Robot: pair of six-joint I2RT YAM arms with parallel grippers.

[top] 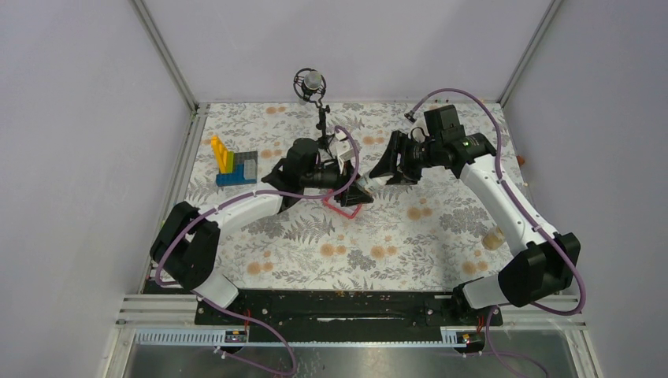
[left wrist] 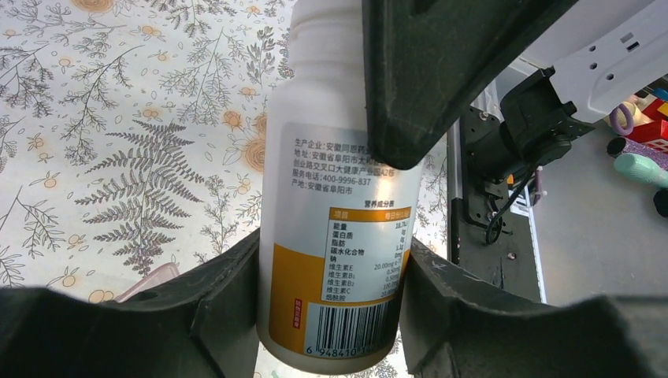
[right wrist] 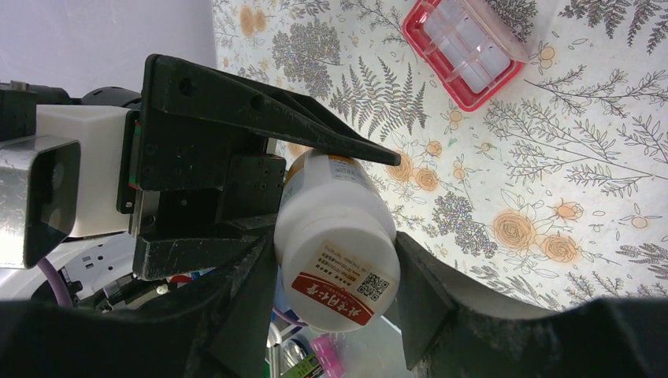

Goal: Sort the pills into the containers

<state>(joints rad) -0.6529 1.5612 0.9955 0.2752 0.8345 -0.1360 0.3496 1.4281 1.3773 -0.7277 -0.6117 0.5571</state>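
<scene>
The white-capped orange-labelled bottle [left wrist: 339,236] is held in the air between both grippers, over the middle of the cloth [top: 369,183]. My left gripper [left wrist: 331,299] is shut on its body. My right gripper [right wrist: 335,268] is shut on its white cap [right wrist: 339,268]. The pink compartment box [right wrist: 465,43] lies on the cloth with its clear lid up, just below the held bottle in the top view [top: 346,206]. A corner of it shows in the left wrist view [left wrist: 150,279]. The clear yellowish bottle [top: 494,238] stands at the right by the right arm. No pills show.
The blue, yellow and grey toy-brick block [top: 232,167] stands at the back left. A small black stand with a round head [top: 311,83] is at the back centre. The flowered cloth [top: 410,236] covers the table between metal side rails.
</scene>
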